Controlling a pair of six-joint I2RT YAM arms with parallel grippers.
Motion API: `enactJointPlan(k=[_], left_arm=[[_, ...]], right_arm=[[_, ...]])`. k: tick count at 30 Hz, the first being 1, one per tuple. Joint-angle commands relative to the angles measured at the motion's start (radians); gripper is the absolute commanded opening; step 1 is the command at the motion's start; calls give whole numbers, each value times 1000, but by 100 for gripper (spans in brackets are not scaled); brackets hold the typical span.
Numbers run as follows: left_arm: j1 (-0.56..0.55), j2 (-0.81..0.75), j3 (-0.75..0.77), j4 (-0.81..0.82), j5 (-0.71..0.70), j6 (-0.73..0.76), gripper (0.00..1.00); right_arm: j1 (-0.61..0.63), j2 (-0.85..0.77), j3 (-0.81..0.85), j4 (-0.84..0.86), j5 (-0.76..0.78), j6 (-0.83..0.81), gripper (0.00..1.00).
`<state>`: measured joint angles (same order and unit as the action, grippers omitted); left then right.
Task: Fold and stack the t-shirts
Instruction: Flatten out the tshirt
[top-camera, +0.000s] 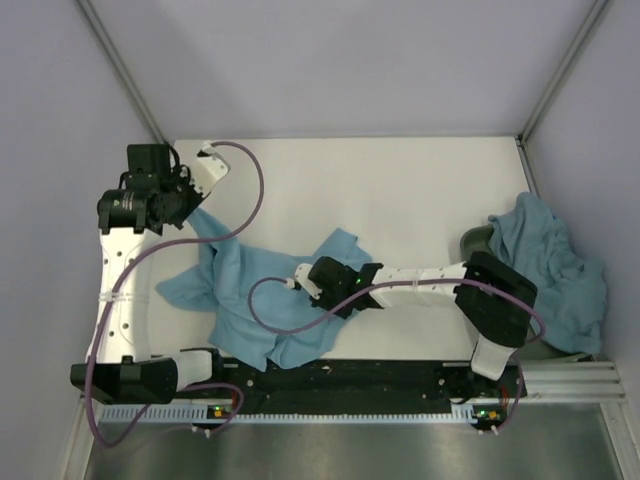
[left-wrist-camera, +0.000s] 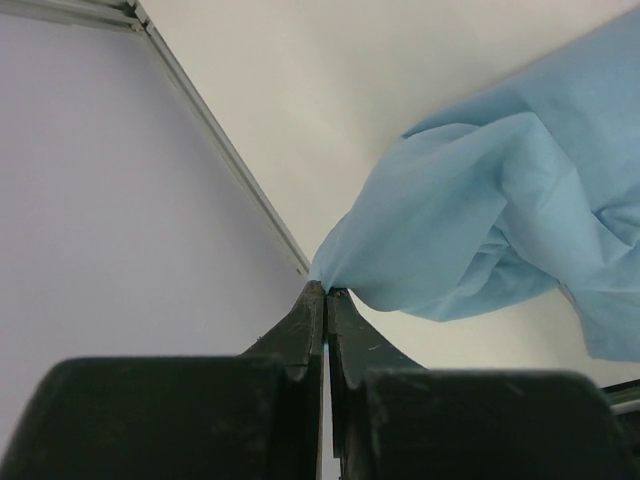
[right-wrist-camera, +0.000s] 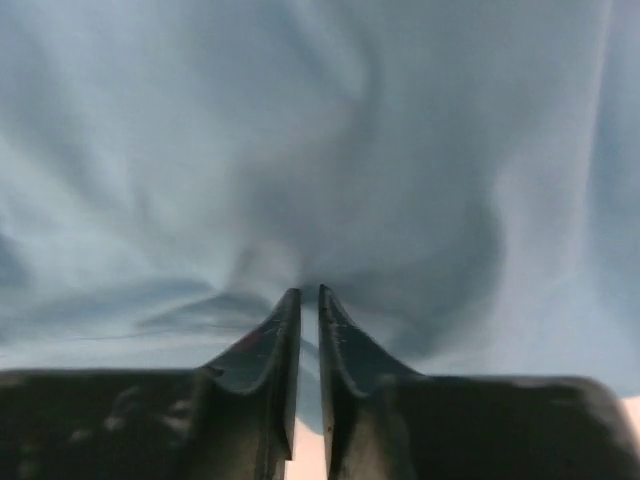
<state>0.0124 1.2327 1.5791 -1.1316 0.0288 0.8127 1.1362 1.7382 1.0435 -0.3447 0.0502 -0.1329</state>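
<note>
A crumpled light blue t-shirt (top-camera: 255, 290) lies on the white table, left of centre. My left gripper (top-camera: 190, 205) is shut on an edge of it at the far left; in the left wrist view the cloth (left-wrist-camera: 480, 220) hangs from the pinched tips (left-wrist-camera: 328, 290). My right gripper (top-camera: 318, 283) is low over the shirt's middle, its jaws nearly closed and pointing at the blue cloth (right-wrist-camera: 300, 150) that fills the right wrist view. A pile of other light blue t-shirts (top-camera: 555, 265) sits at the right edge. No print shows.
The table (top-camera: 400, 190) is walled by grey panels on the left, back and right. A black rail (top-camera: 350, 378) with the arm bases runs along the near edge. Purple cables (top-camera: 250, 180) loop over the table and the shirt.
</note>
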Motion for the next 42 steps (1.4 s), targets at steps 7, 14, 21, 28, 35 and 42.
enactJointPlan(k=[7, 14, 21, 28, 35, 42], left_arm=[[-51, -1, -149, 116, 216, -38, 0], [-104, -2, -246, 196, 282, -99, 0], [-109, -1, -343, 247, 240, -99, 0], [-109, -4, -355, 254, 243, -99, 0], [-109, -10, -366, 256, 237, -101, 0], [-109, -16, -375, 254, 203, -90, 0]], right_arm=[[-453, 44, 99, -125, 175, 32, 0], [-705, 14, 269, -152, 209, -40, 13], [-525, -342, 60, -67, 80, -151, 75], [-131, -595, -293, -90, -421, -623, 91], [-26, -415, -269, -129, -480, -776, 88], [-4, -238, -220, -129, -490, -839, 84]])
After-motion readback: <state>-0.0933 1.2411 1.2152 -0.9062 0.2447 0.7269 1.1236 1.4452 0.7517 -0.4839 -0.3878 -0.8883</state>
